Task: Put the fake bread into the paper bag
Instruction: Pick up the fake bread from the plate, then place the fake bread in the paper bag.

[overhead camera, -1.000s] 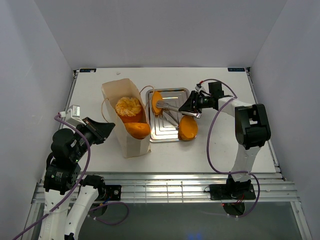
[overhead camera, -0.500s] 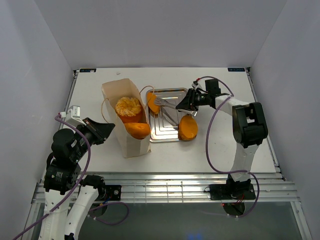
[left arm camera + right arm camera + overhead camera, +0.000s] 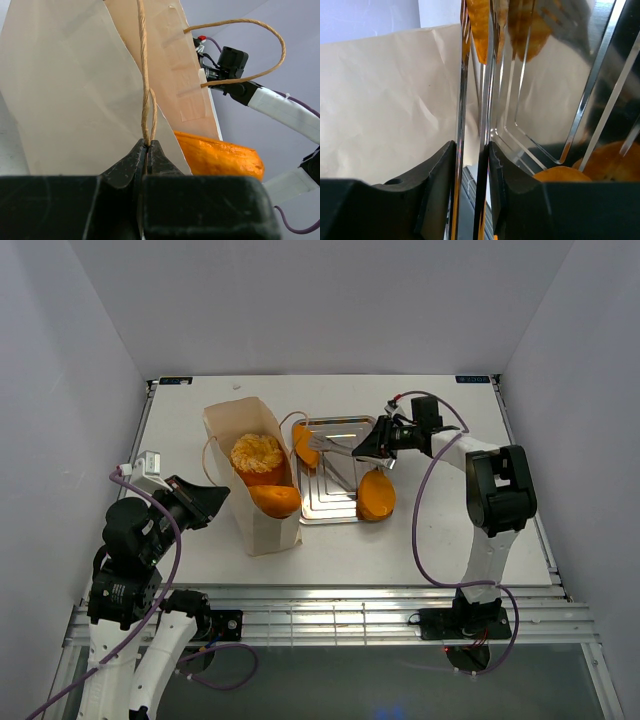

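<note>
The paper bag [image 3: 262, 530] stands open at the table's middle left, with a braided bread [image 3: 257, 454] and a loaf [image 3: 276, 500] in it. My left gripper [image 3: 215, 498] is shut on the bag's cord handle [image 3: 145, 75]; the bag's wall [image 3: 65, 100] and the loaf [image 3: 217, 155] show behind it. My right gripper [image 3: 373, 446] is shut on metal tongs [image 3: 335, 448]. The tongs pinch a piece of bread [image 3: 303, 446] over the tray's left end. In the right wrist view the tongs' arms [image 3: 461, 100] run up to that bread [image 3: 480, 22].
The silver metal tray [image 3: 335, 502] lies right of the bag. Another bread [image 3: 375, 496] rests at its right edge and shows in the right wrist view [image 3: 575, 172]. White walls enclose the table on three sides.
My right gripper has moved the tongs a little left and up, over the tray's left end beside the bag. The left gripper has not moved.
</note>
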